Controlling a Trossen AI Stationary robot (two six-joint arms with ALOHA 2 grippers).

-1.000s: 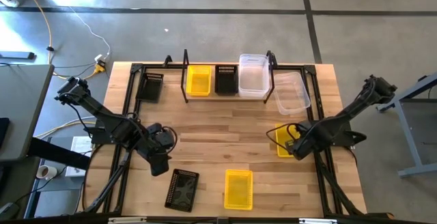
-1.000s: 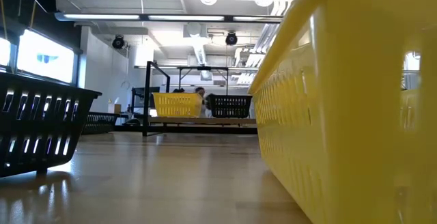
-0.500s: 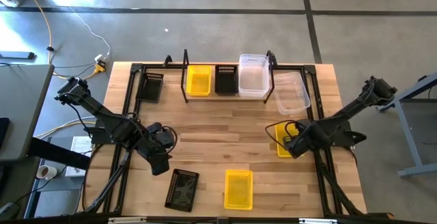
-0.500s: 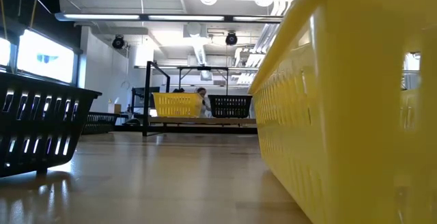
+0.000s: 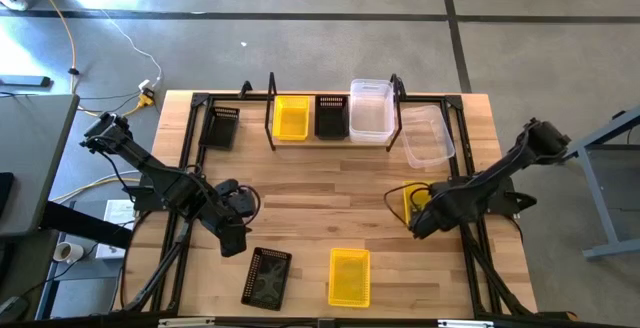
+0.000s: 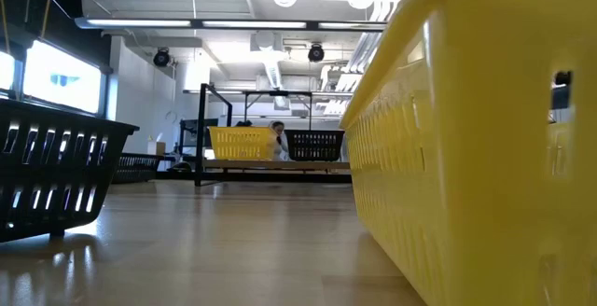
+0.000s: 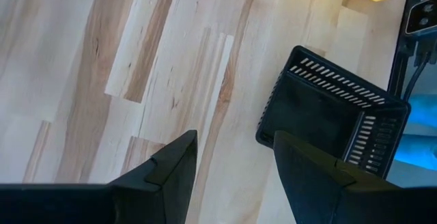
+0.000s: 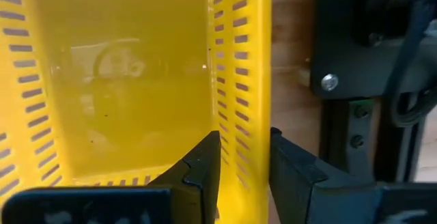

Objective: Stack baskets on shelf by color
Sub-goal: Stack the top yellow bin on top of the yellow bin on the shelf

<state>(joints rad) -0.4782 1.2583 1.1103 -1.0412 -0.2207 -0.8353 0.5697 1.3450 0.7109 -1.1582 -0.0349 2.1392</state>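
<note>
My right gripper is open over the yellow basket near the table's right edge. One finger stands inside the basket and one outside its right long wall; whether they touch it I cannot tell. My left gripper is open above bare table, next to a black basket that rests on its base. The shelf at the far edge carries a yellow basket, a black one and a clear one.
Another yellow basket sits at the near edge and fills the low view's right side. A clear basket lies right of the shelf, a black one left of it. A person shows far behind the shelf.
My right gripper has turned and come down a little toward the yellow basket beneath it. The baskets stand as before.
</note>
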